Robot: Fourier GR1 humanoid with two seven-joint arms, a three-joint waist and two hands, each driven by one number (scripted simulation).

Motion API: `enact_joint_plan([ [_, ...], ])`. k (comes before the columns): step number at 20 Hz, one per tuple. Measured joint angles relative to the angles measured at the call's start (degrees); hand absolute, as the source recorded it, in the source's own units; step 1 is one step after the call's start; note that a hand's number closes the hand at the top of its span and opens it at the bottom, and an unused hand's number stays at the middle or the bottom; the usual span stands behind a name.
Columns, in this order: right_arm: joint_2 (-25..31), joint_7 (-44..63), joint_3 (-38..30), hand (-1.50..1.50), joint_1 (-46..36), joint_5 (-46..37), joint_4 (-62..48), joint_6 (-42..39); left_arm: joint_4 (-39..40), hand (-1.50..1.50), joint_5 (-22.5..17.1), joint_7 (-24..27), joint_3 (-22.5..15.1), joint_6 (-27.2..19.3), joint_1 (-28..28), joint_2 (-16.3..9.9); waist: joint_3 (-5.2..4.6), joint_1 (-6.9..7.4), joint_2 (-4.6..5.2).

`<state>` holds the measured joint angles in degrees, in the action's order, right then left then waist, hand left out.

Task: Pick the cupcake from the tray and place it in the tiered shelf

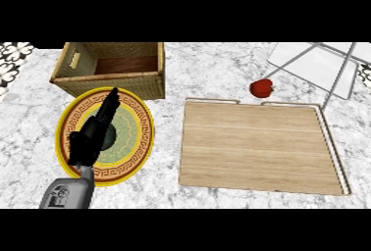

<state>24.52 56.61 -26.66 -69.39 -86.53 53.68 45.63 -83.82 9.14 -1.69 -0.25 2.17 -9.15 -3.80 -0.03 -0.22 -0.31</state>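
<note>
Marble counter (217, 68), grey-veined, glossy. Wooden tray (257, 147) at 3 o'clock: pale planks, rectangular, thin metal rail, bare boards. Red rounded lump, apparently cupcake (261, 87), on counter at 1 o'clock, just beyond tray's far rail; shape hard to make out. Tiered shelf (319, 66) at 2 o'clock: white panel, slim grey legs, cut off by edge. Woven basket (110, 68) at 11. Left hand (94, 132), fingers straight, holding nothing, over round patterned plate (138, 142) at 9, hiding its centre.

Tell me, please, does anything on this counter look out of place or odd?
Yes: the wooden tray holds nothing, and a small red object, too unclear to name, lies on the marble counter beyond it, beside the white tiered shelf. The left hand hovers open over the patterned plate.
</note>
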Motion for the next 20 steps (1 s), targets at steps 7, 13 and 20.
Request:
enact_joint_plan([
  [7,-0.99,5.95,-3.12,-1.50,3.50,-2.81,16.92,-6.46,-0.11,0.00,-0.12,0.08,0.86,-0.40,0.82,-0.36,-0.03,-1.50,-0.58],
  [13,-3.12,8.19,-6.23,-1.50,9.49,-0.76,32.16,-17.67,0.52,0.00,0.19,0.20,1.37,-1.48,1.18,-0.06,-0.03,-3.48,-1.27],
  [20,-6.30,5.98,-8.57,-1.50,19.57,4.02,52.20,-33.93,-0.36,0.00,-0.24,0.17,2.12,-1.48,3.04,-0.55,0.00,-4.83,-1.78],
])
